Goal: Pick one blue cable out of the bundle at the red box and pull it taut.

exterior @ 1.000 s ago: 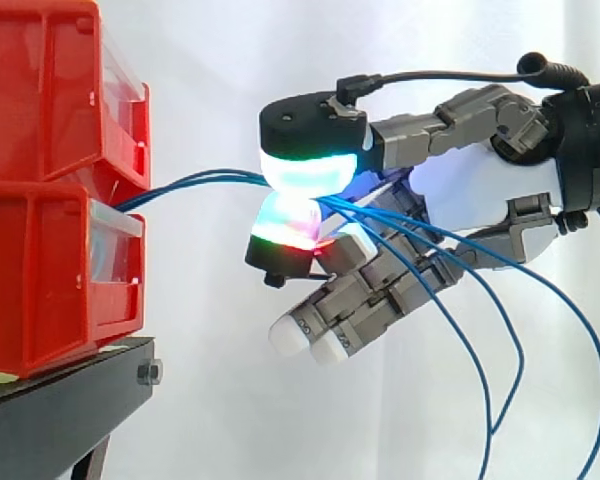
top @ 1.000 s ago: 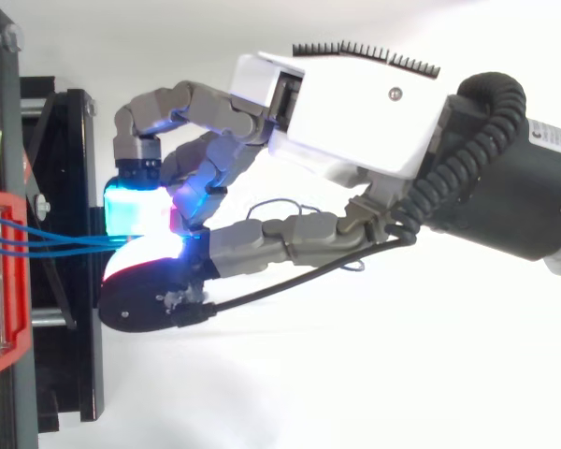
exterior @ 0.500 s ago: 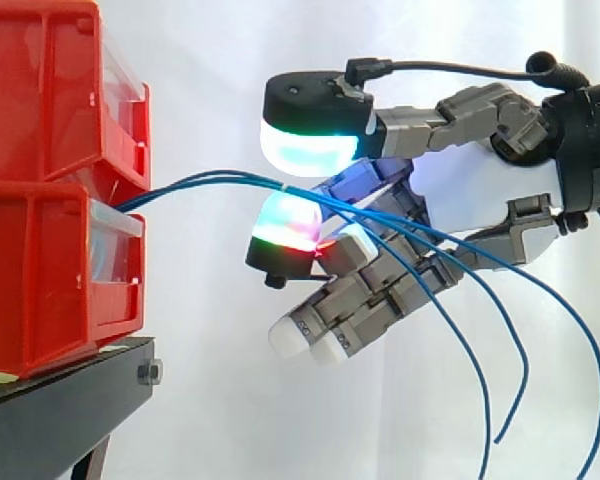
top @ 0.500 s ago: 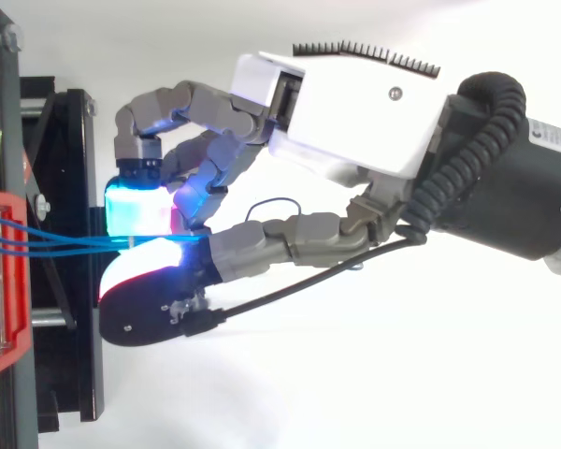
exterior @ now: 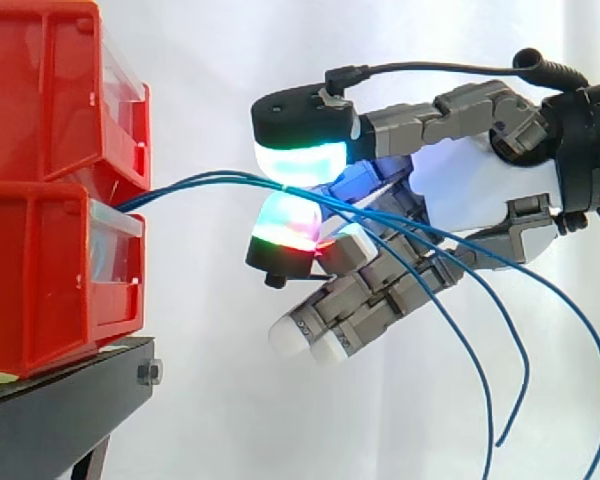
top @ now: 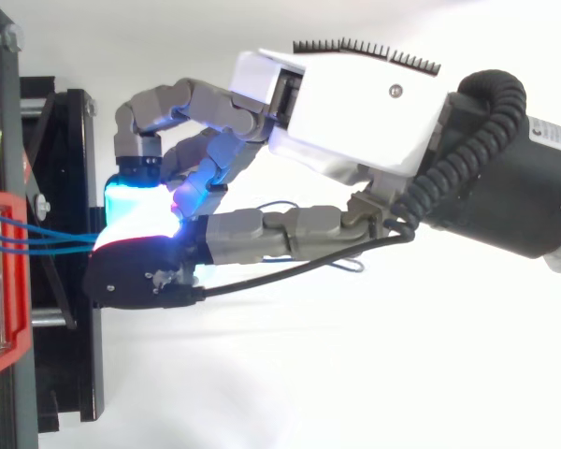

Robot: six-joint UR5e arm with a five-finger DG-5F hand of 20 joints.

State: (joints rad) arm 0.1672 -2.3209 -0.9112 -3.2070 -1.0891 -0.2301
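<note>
Side view: The red box (exterior: 50, 270) sits on the black stand (exterior: 70, 400) at the 9 o'clock side of the hand (exterior: 475, 190). The blue cables (exterior: 200, 183) leave the gap between the stacked bins and run almost level toward 3 o'clock, with a slight upward bow. They pass between two glowing fingertips (exterior: 300, 162), one above and one below. Past the pads the loose ends fan out and droop toward 5 o'clock. The hand is clenched in a pinch: the upper pad rests on the strands and the lower pad is just under them. More than one strand appears to lie in the pinch, and it cannot be told whether a single one is held. The long axis of the cables lies 9 to 3 o'clock, so tautening would call for a pull toward 3 o'clock.

Against the frame half a second earlier, the upper pad has dropped from a clear gap onto the cables.

Top view: The blue cables (top: 47, 241) run from the red box (top: 19, 309) at 9 o'clock across the black stand (top: 75, 374). They then pass under the black-backed fingertip of the hand (top: 355, 103).

That fingertip has shifted toward 12 o'clock since the earlier frame and now covers the strands.
</note>
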